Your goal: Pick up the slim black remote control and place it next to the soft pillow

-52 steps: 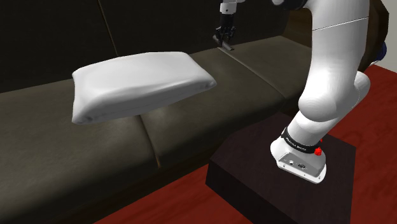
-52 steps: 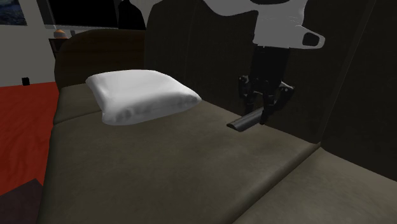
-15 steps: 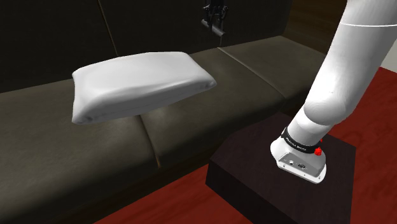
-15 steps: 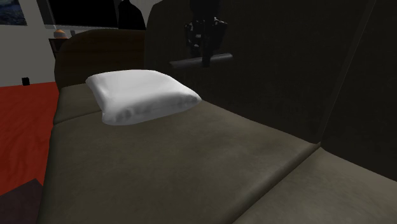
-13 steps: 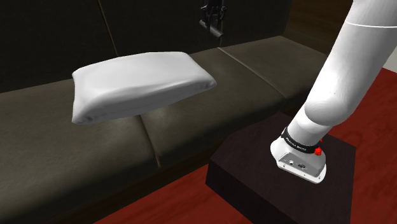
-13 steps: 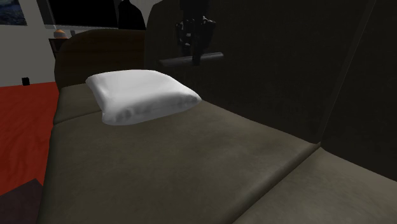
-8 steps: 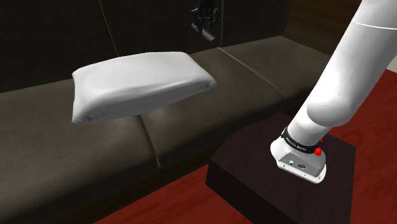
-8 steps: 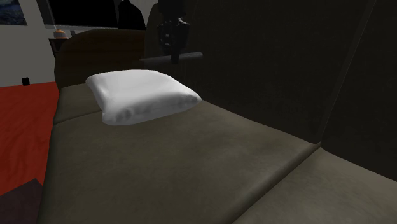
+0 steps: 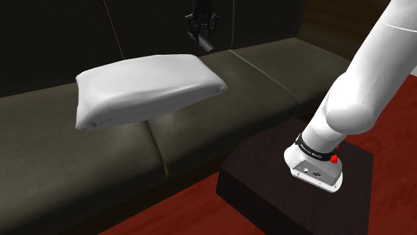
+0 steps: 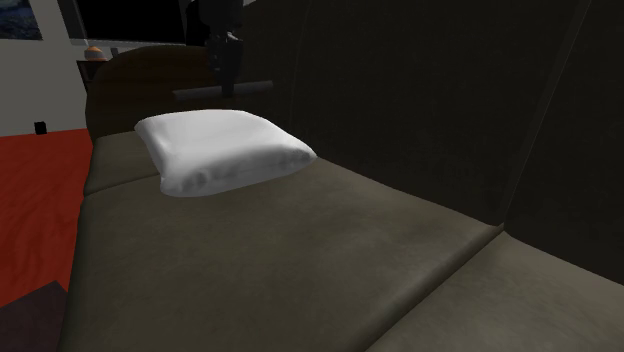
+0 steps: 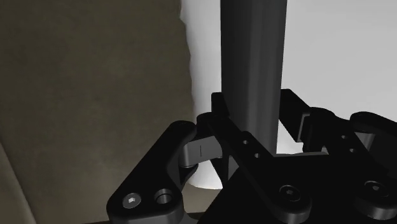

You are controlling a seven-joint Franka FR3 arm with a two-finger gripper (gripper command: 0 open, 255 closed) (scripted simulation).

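— Since a second ago you've swung across the sofa [image 9: 254, 87] to above the pillow's [image 9: 144, 90] edge.
— And the remote [image 10: 225, 89]?
— Aloft, clamped between your closed fingers [image 11: 222, 127], securely, I think. Set-down beside the pillow comes next.

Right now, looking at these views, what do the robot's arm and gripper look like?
The smooth, rounded white arm ends at a pale base flange, topped by a black band with small white lettering, a small red button beside it. The all-black two-finger gripper has angular, blocky links with round screw heads.
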